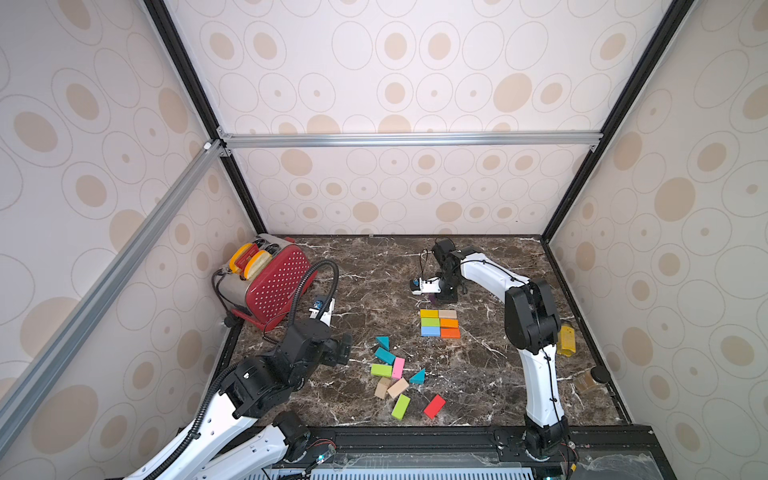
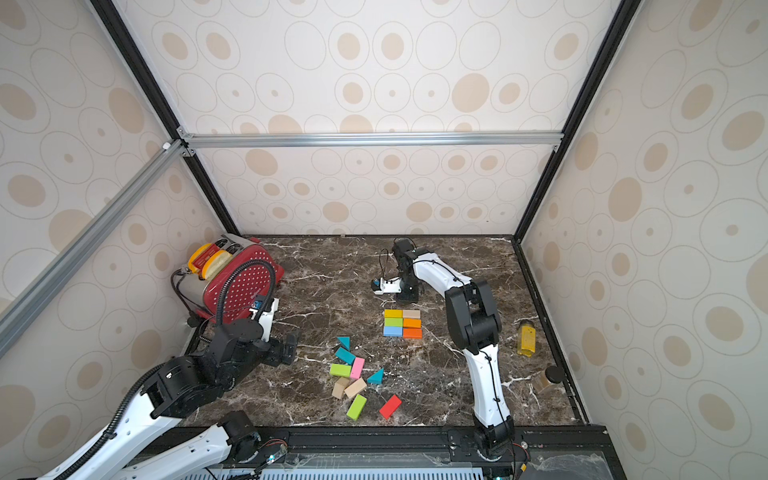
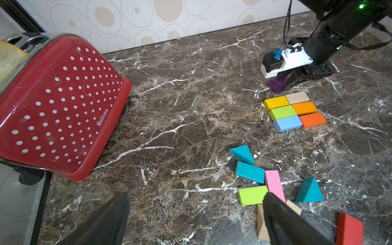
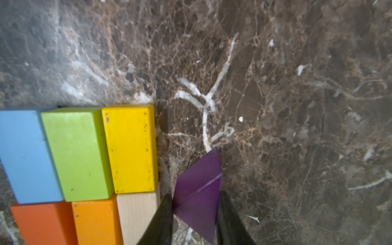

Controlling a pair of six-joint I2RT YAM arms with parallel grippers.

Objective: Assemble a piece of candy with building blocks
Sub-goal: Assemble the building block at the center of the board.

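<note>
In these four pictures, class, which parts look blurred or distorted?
Right wrist view: the purple wedge and dark jaws look soft, close to the lens. Left wrist view: its own jaws are blurred. Both top views: side walls look stretched by perspective.

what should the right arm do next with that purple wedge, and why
Probably ease the purple wedge toward the six-brick rectangle and set it against the far end. The right gripper is shut on it, a small gap remains beside the yellow brick, and a candy needs pointed ends.
</note>
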